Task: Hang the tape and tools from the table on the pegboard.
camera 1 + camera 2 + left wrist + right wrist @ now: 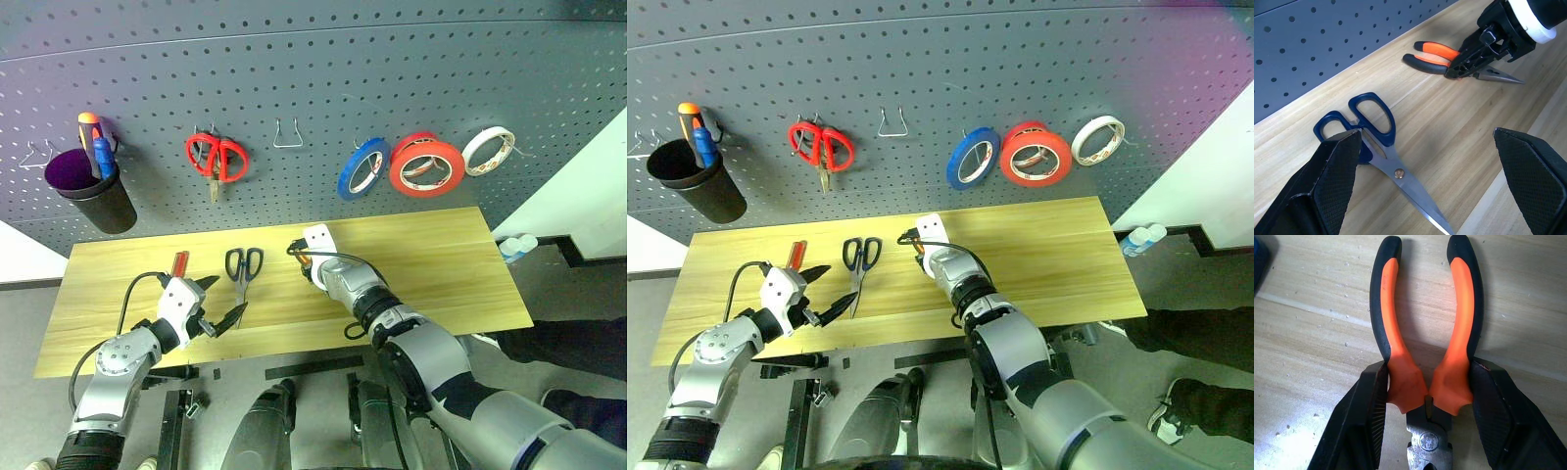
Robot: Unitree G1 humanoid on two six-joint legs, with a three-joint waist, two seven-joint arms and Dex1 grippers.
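The left pincer [218,315] hovers released near the front edge of the light wood surface [451,284], its fingers [1334,166] spread wide just in front of the blue-black-handled scissors [242,272], which lie flat with blades toward the robot. Beside them lies a small red box cutter. Further in, the right pincer [1427,396] is clenched on the orange-and-black pliers [1425,333], both pads pressing the handles near the pivot while the pliers rest on the surface. Beyond, on the grey pegboard [313,88], hang red-handled scissors [217,159], a blue tape roll [362,168], the large orange-red tape roll [427,165] and a black cup [93,191].
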